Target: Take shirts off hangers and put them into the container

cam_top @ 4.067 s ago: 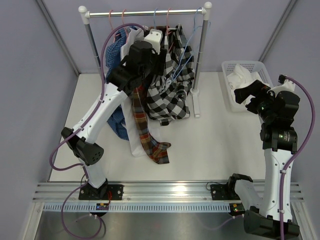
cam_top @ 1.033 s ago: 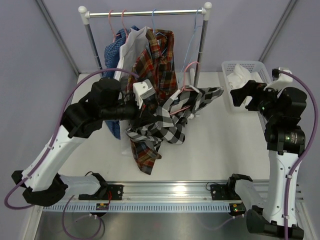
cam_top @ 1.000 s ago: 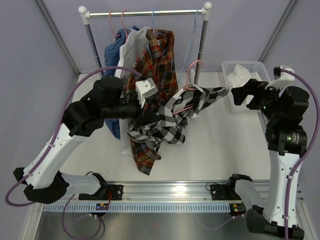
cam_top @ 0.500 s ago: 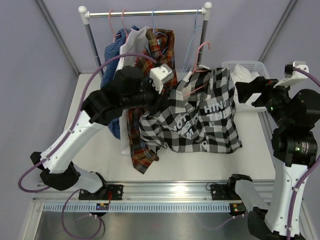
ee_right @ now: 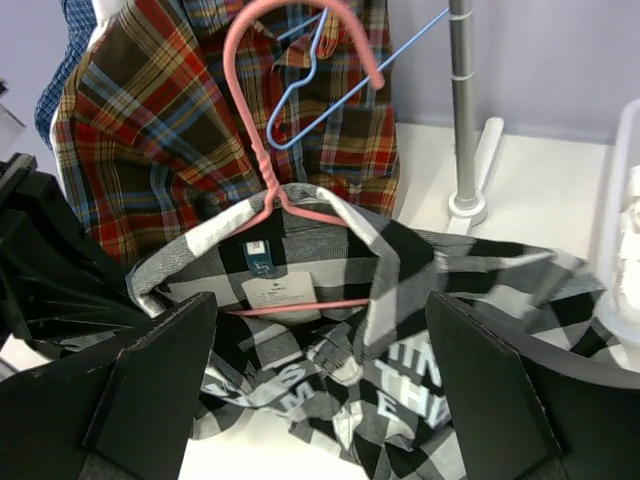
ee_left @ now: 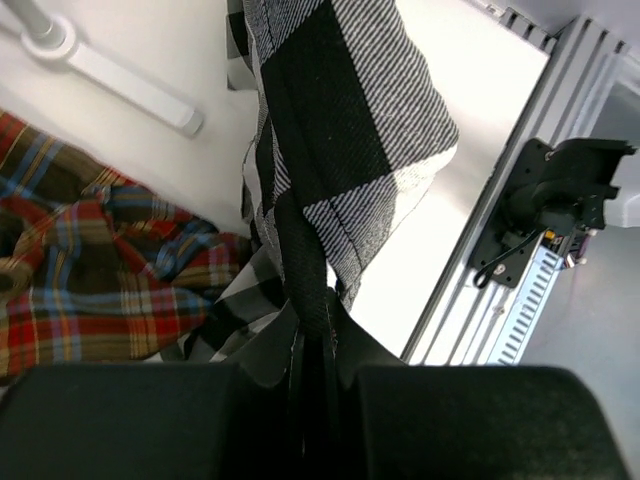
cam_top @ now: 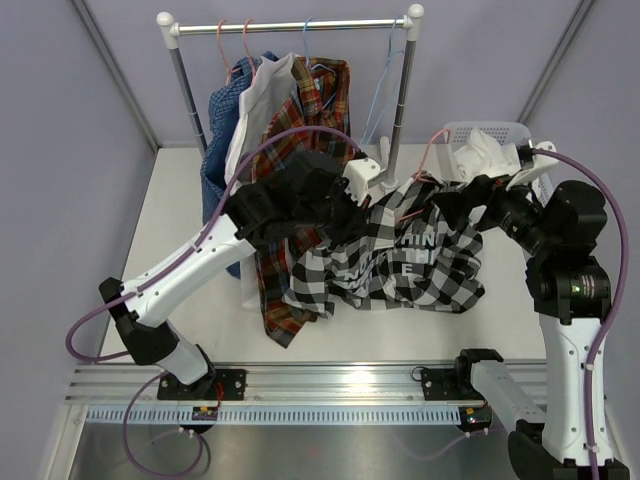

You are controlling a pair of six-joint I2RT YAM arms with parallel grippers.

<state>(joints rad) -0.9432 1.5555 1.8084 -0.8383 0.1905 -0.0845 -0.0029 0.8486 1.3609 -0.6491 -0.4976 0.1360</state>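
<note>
My left gripper (cam_top: 347, 213) is shut on a fold of the black-and-white checked shirt (cam_top: 400, 265) and holds it up over the table. The pinched cloth (ee_left: 320, 200) runs straight into the shut jaws of the left gripper (ee_left: 312, 345). A pink hanger (ee_right: 268, 160) still sits in this shirt's collar (ee_right: 290, 215), hook upward (cam_top: 432, 148). My right gripper (ee_right: 320, 375) is open, facing the collar, with nothing gripped between its fingers (ee_right: 150, 390); in the top view the right gripper (cam_top: 462, 200) is beside the shirt's right shoulder. The white container (cam_top: 528, 131) stands behind it with a white shirt (cam_top: 482, 150) inside.
The rack (cam_top: 290, 25) at the back carries a blue checked shirt (cam_top: 214, 130), a white shirt (cam_top: 255, 100) and a red-orange plaid shirt (cam_top: 312, 115) that hangs to the table. A bare light blue hanger (ee_right: 340, 95) hangs by the rack's right post (ee_right: 462, 100).
My left arm has carried the checked shirt right, toward the right gripper, and the spread cloth has sagged lower. My right gripper has risen and turned to face the collar.
</note>
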